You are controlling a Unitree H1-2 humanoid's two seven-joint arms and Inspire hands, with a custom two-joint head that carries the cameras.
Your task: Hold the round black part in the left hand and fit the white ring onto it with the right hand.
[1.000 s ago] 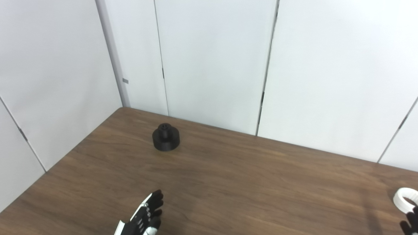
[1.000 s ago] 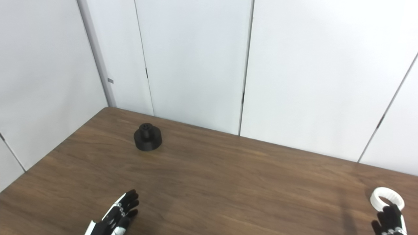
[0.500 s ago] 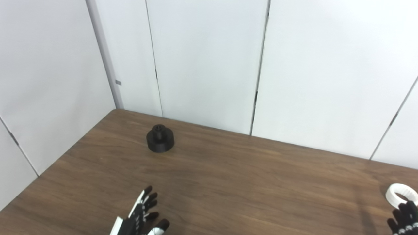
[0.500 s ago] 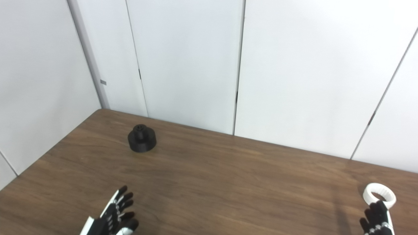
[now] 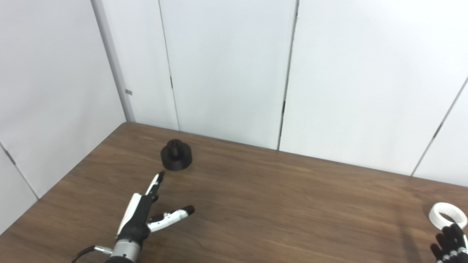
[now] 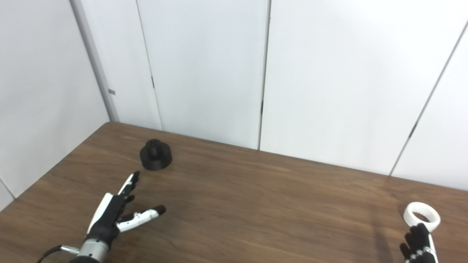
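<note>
The round black part [image 5: 176, 160] stands upright on the brown table, far left, with a small knob on top. My left hand [image 5: 140, 212] reaches over the table toward it, open, fingers stretched forward and thumb spread to the right; its fingertips end a short way in front of the part without touching it. The white ring [image 6: 421, 216] lies flat at the table's right side. My right hand [image 6: 418, 243] shows only its dark fingertips at the bottom right corner, just in front of the ring, apart and holding nothing.
The wooden table [image 5: 278, 204] runs back to white wall panels [image 5: 226, 69] that close it in at the rear and on the left. The table's left edge [image 5: 73, 170] slants close beside the black part.
My left hand has risen from the bottom edge and stretched forward toward the black part, thumb spreading out. The camera has shifted a little. The right hand stays in front of the ring.
</note>
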